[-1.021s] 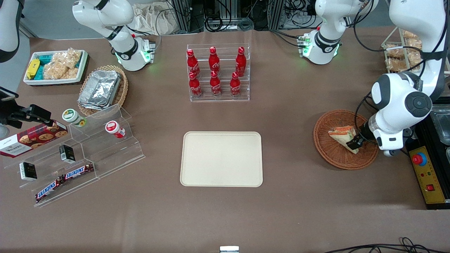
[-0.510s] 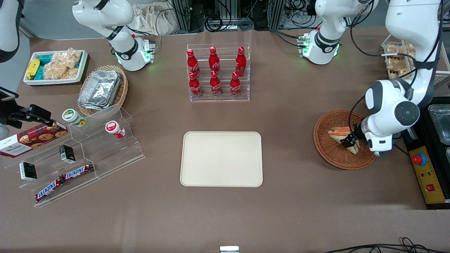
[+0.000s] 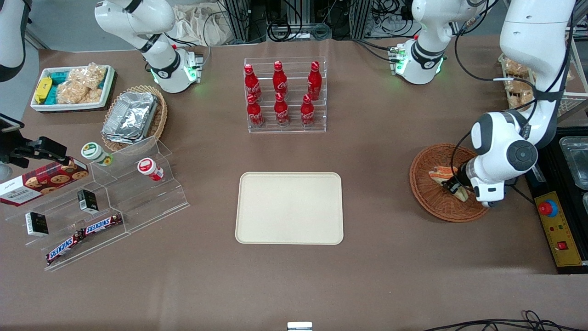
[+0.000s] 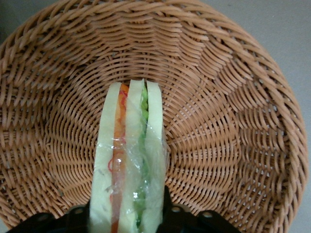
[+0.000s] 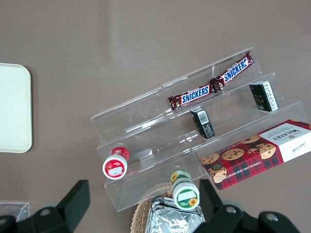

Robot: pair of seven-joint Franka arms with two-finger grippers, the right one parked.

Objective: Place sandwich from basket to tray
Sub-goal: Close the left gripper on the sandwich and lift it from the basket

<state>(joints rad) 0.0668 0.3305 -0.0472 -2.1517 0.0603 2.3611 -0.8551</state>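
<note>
At the upper left of the front view, a white bin of snack packets (image 3: 71,87) and a tan oval wicker basket of foil containers (image 3: 134,117) sit toward the parked arm's end of the table, with a clear acrylic stand of snack bars (image 3: 98,202) nearer the camera. Mid-frame stands a clear rack of red cola bottles (image 3: 285,95), and nearer the camera than it lies the flat cream-coloured rectangular tray (image 3: 289,208), bare.

Toward the right of the frame sits the round reddish-brown woven wicker basket (image 3: 432,202), and in it the small clear-wrapped triangular wedge sandwich (image 3: 440,174) of pale bread with orange, red and green filling. The left arm's gripper (image 3: 453,186) is down inside the basket at the sandwich; in the wrist view its dark fingers (image 4: 167,213) sit against the two bread faces of the sandwich (image 4: 130,165) at its wide end, narrowed onto it. Whether the wedge has left the basket floor I cannot tell.

The sandwich should be light and soft, easily crushed, with slippery film. Holding across the flat bread faces looks right, with gentle pressure, since a hard squeeze would likely push the filling out.
</note>
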